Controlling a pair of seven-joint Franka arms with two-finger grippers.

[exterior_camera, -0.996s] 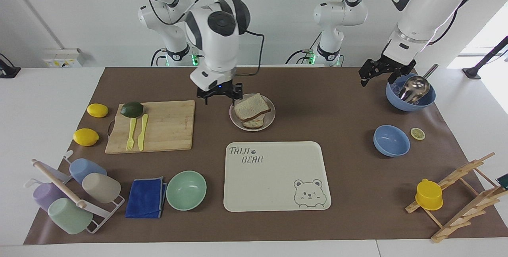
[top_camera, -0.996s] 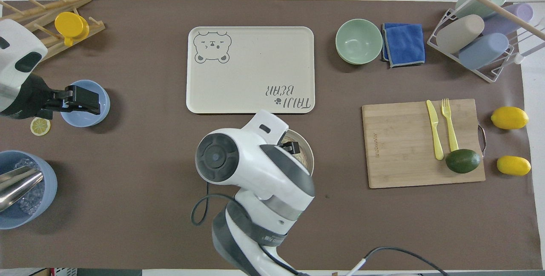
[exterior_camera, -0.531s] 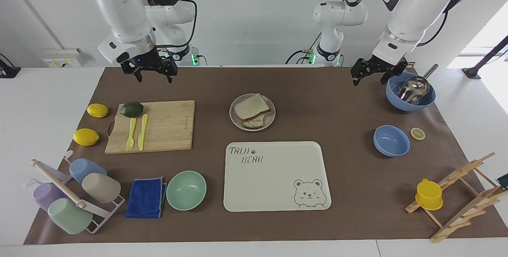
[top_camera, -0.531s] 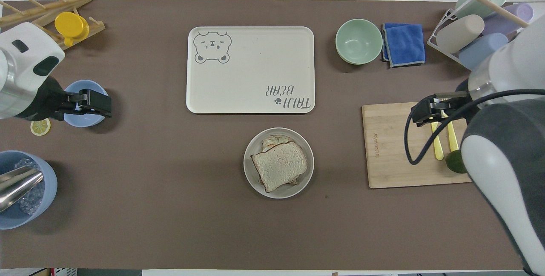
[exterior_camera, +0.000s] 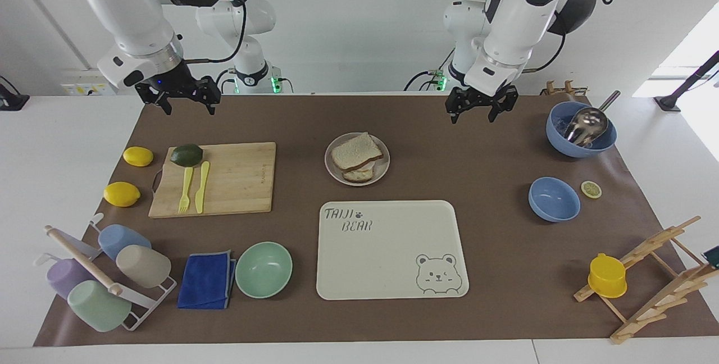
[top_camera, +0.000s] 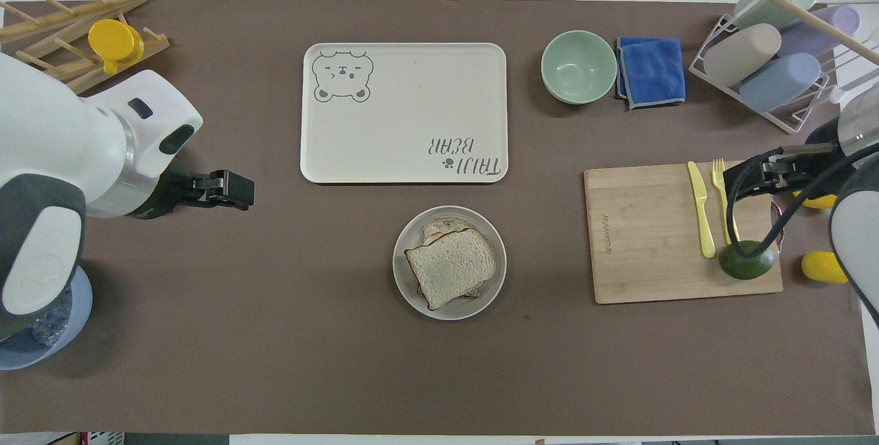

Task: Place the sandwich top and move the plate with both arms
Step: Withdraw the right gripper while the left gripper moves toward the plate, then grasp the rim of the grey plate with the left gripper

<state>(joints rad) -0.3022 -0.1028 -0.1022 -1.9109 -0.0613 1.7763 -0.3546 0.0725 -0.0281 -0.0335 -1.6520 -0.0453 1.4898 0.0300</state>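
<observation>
The sandwich top (exterior_camera: 355,151), a pale bread slice, lies on a toasted slice on the small round plate (exterior_camera: 383,169) in the middle of the mat. It also shows in the overhead view (top_camera: 450,263), as does the plate (top_camera: 405,283). My right gripper (exterior_camera: 180,97) hangs open and empty in the air at the cutting board's end nearer the robots; in the overhead view (top_camera: 762,174) it hangs beside the fork. My left gripper (exterior_camera: 480,107) hangs open and empty over bare mat between the plate and the scoop bowl, also seen from overhead (top_camera: 230,191).
A cream bear tray (exterior_camera: 387,251) lies just farther from the robots than the plate. A cutting board (exterior_camera: 236,178) with avocado, knife and fork lies toward the right arm's end. Two blue bowls (exterior_camera: 554,199), one with a metal scoop (exterior_camera: 584,123), stand toward the left arm's end.
My right gripper left the plate and swung up toward its own end of the table. My left gripper moved from the blue bowls' side toward the middle. The bread stays on the plate.
</observation>
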